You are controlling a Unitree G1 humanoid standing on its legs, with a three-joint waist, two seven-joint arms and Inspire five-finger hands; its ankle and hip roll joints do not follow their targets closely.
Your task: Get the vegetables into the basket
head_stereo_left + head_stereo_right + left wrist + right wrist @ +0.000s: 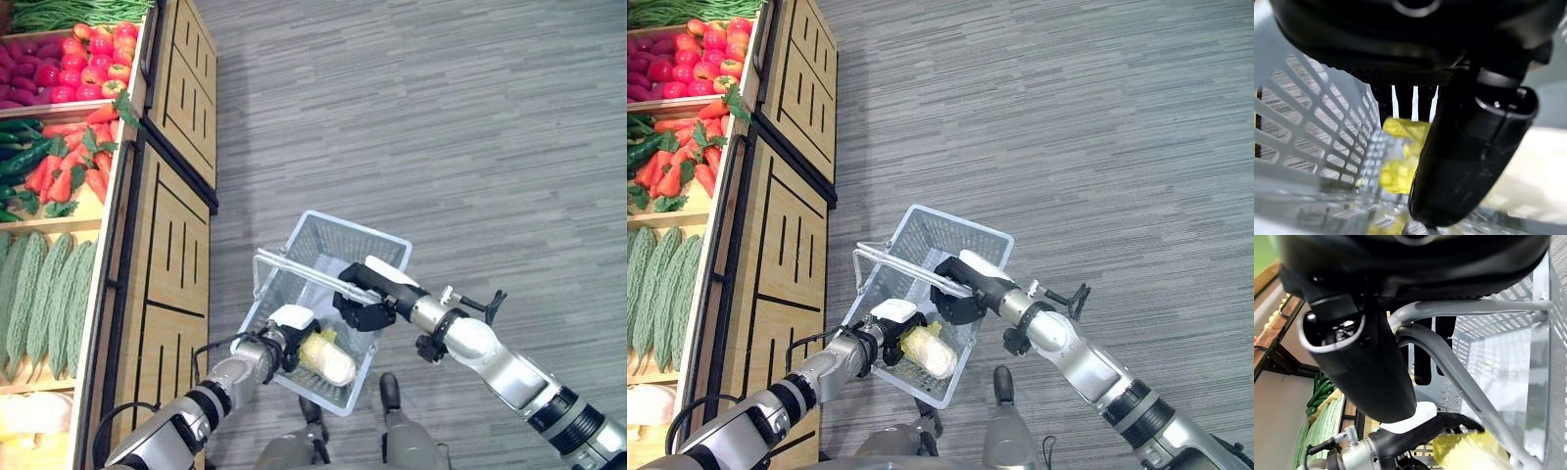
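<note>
A pale plastic basket (pixel 358 223) hangs in front of me above the floor. My right hand (pixel 372 294) is shut on its raised handles (pixel 1449 362), coming in from the right. A yellow-white napa cabbage (pixel 331 360) lies inside, near the basket's close end. My left hand (pixel 279 345) reaches over the left rim to the cabbage's leafy end. In the left wrist view that leafy end (pixel 1400 166) sits between the thumb (pixel 1469 156) and the curled fingers.
A wooden produce stand (pixel 171 245) runs along the left. It holds tomatoes (pixel 93 64), carrots (pixel 73 162), cucumbers (pixel 20 147) and bitter gourds (pixel 44 294). Grey plank floor (pixel 470 127) spreads to the right and beyond the basket.
</note>
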